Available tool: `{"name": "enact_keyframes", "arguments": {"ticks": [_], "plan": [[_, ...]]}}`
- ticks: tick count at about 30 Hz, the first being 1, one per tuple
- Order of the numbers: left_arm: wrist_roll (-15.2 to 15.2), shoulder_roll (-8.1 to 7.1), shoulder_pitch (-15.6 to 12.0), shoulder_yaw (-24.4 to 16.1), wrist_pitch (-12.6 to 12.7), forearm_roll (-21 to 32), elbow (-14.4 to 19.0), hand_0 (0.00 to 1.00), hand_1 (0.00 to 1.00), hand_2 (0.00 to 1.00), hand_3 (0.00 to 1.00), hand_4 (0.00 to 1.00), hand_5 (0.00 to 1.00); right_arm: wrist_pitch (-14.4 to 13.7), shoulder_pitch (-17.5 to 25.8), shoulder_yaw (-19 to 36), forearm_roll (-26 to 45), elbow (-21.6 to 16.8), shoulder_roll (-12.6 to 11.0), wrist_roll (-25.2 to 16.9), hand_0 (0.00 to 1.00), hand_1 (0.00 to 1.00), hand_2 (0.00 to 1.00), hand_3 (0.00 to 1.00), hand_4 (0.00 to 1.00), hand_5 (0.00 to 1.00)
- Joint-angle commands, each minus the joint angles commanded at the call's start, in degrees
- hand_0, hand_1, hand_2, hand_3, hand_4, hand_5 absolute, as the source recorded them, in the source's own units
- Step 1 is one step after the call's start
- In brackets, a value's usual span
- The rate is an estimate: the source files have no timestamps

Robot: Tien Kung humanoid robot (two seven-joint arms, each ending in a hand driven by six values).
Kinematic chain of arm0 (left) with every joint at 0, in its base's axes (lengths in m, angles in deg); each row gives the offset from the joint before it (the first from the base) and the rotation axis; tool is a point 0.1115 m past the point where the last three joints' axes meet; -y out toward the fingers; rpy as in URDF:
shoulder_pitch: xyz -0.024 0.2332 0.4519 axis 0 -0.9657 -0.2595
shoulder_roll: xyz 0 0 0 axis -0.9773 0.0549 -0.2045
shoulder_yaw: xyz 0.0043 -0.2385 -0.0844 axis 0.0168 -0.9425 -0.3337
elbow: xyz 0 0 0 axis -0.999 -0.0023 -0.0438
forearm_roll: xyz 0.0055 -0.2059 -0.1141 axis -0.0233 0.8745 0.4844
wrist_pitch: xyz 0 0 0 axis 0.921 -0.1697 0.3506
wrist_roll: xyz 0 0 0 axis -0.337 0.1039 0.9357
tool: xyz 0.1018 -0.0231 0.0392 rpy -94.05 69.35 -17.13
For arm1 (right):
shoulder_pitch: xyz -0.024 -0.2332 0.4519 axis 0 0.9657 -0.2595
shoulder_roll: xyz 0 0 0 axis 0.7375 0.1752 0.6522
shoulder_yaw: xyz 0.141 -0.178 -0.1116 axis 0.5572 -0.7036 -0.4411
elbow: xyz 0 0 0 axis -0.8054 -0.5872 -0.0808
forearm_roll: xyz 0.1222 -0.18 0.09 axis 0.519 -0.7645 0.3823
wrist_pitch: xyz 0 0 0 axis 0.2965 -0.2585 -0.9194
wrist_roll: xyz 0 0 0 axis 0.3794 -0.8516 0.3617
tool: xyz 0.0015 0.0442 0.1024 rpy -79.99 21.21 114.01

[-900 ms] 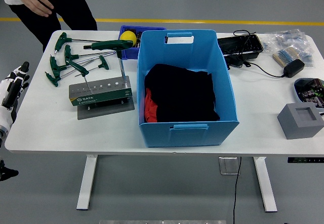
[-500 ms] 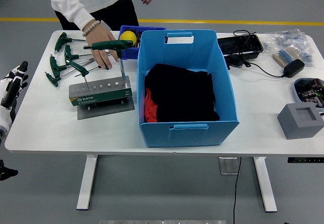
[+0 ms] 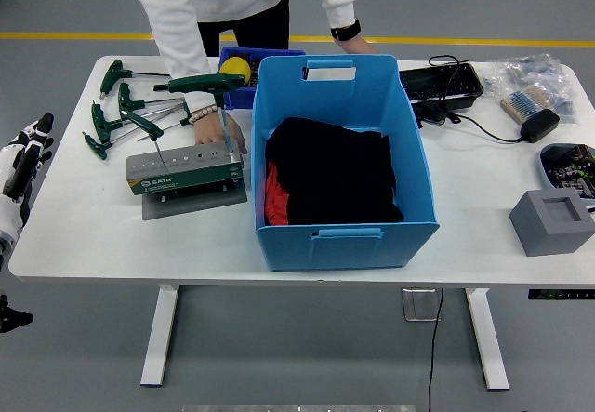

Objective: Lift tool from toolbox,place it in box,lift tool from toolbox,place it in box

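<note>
A grey and green tool stand (image 3: 184, 170) sits left of the blue box (image 3: 340, 161). A large green T-handle wrench (image 3: 206, 84) stands upright in its right end, and a smaller one (image 3: 144, 126) stands in its left end. Several green T-handle wrenches (image 3: 110, 119) lie loose on the table behind it. Dark cloth (image 3: 333, 170) fills the box. My left hand (image 3: 23, 156) rests off the table's left edge, fingers relaxed and holding nothing. A person's hand (image 3: 221, 131) reaches down to the stand beside the large wrench's shaft.
A small blue bin with a yellow ball (image 3: 235, 66) stands behind the stand. A black tray (image 3: 441, 84), cables and an adapter (image 3: 538, 125) lie at the back right. A grey block (image 3: 551, 221) is at the right edge. The person's other hand (image 3: 349, 40) is behind the box.
The person has leaned in over the table. Their hand slid from the loose wrenches down to the stand's right end. My left hand has stayed put.
</note>
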Motion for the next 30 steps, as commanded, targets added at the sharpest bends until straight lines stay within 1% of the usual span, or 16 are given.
{"name": "enact_keyframes", "arguments": {"ticks": [10,11,12,16,17,19,21,22,23,24,28,29,30], "plan": [[0.08,-0.26,-0.22,0.49,-0.02,-0.49,-0.07,0.948,0.978,0.998,0.949,0.948,0.998,0.03,0.29,0.56,-1.03,-0.01,0.09,0.24,0.682,0.664,0.718,0.567,0.8,0.679],[0.1,-0.31,-0.23,0.54,-0.06,-0.62,-0.07,0.949,0.978,0.998,0.949,0.998,0.965,0.04,0.31,0.61,-1.14,-0.01,0.09,0.25,0.682,0.664,0.718,0.566,0.8,0.678],[0.1,-0.35,-0.22,0.55,-0.14,-0.88,-0.06,0.949,0.978,0.998,0.949,0.998,0.965,0.04,0.33,0.62,-1.2,-0.01,0.09,0.26,0.682,0.664,0.718,0.566,0.8,0.678],[0.34,-0.69,0.67,0.56,-1.65,-7.19,0.33,0.949,0.978,0.998,0.949,0.998,0.965,0.08,0.46,0.58,-1.22,0.0,0.06,0.28,0.682,0.664,0.718,0.566,0.8,0.678],[0.43,-0.91,1.03,0.73,-1.93,-8.86,0.46,0.957,0.989,0.998,0.964,0.998,0.754,0.09,0.47,0.56,-1.22,0.0,0.05,0.29,0.682,0.662,0.718,0.566,0.799,0.679],[0.63,-1.54,1.9,1.21,-2.42,-12.24,0.7,0.957,0.989,0.998,0.964,0.998,0.754,0.13,0.48,0.47,-1.11,0.01,0.01,0.28,0.682,0.662,0.718,0.566,0.799,0.679],[1.05,-2.95,3.7,2.35,-3.21,-16.04,0.96,0.957,0.989,0.998,0.964,0.998,0.754,0.21,0.39,0.32,-0.91,0.02,-0.06,0.25,0.682,0.662,0.718,0.566,0.799,0.679],[1.26,-3.41,4.33,2.74,-3.53,-17.98,1.02,0.957,0.989,0.998,0.964,0.998,0.754,0.23,0.36,0.29,-0.85,0.03,-0.08,0.24,0.682,0.662,0.718,0.566,0.799,0.679],[1.97,-4.41,5.7,3.67,-4.31,-20.96,1.14,0.981,0.998,0.998,0.998,0.998,0.555,0.25,0.32,0.21,-0.66,0.05,-0.1,0.22,0.682,0.663,0.718,0.566,0.799,0.678],[2.4,-5.22,6.95,4.61,-4.86,-23.94,1.25,0.981,0.998,0.998,0.998,0.998,0.555,0.27,0.27,0.14,-0.46,0.06,-0.12,0.19,0.682,0.663,0.718,0.566,0.799,0.678],[1.64,-6.78,10.64,7.26,-6.68,-31.66,0.93,0.981,0.998,0.998,0.998,0.998,0.555,0.31,0.06,-0.03,0.19,0.09,-0.18,0.1,0.682,0.663,0.718,0.566,0.799,0.678],[1.29,-7.21,12.0,8.25,-7.14,-33.42,0.62,0.998,0.998,0.998,0.998,0.998,0.489,0.33,-0.01,0.0,0.22,0.11,-0.19,0.1,0.682,0.663,0.718,0.566,0.799,0.677],[0.85,-7.68,13.31,9.35,-7.43,-34.74,0.15,0.998,0.998,0.998,0.998,0.998,0.489,0.35,-0.08,0.09,0.17,0.11,-0.2,0.12,0.682,0.663,0.718,0.566,0.799,0.677]]}}
